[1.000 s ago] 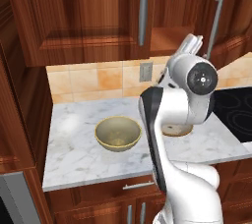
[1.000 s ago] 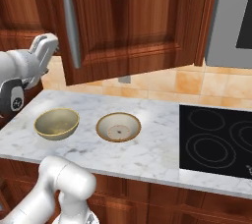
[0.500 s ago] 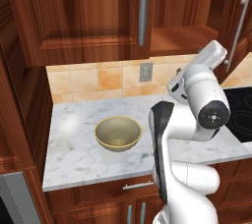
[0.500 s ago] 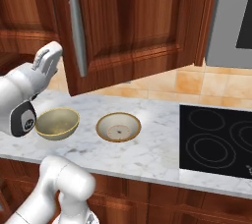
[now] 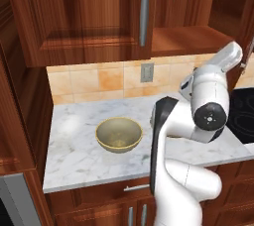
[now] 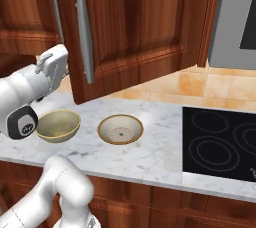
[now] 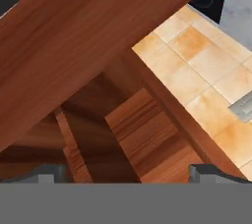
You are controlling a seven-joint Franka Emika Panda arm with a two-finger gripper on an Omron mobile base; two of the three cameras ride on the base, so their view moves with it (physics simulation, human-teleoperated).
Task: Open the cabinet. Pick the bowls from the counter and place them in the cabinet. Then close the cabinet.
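Observation:
The cabinet (image 5: 188,39) has its left door shut and its right door (image 6: 140,32) swung wide open, so the wooden shelf shows. My gripper (image 6: 59,57) is open and empty, raised beside the open door's inner face, just below the cabinet floor. In the hand view its fingertips (image 7: 47,174) stand far apart and point at the door's inner side and the shelf. Both bowls rest on the counter (image 6: 165,157): the deep bowl (image 6: 57,125) on the left, also seen as the deep bowl (image 5: 119,135), and the shallow bowl (image 6: 120,129) to its right. My arm hides the shallow one in the left base view.
A black stovetop (image 6: 220,142) lies right of the bowls, with a microwave (image 6: 240,22) above it. A tiled backsplash with an outlet (image 5: 147,72) runs behind the counter. The open door's long silver handle (image 6: 85,37) hangs out over the counter.
The right cabinet door has swung further open. My arm and hand have followed it outward and slightly down, and the gripper has stayed open.

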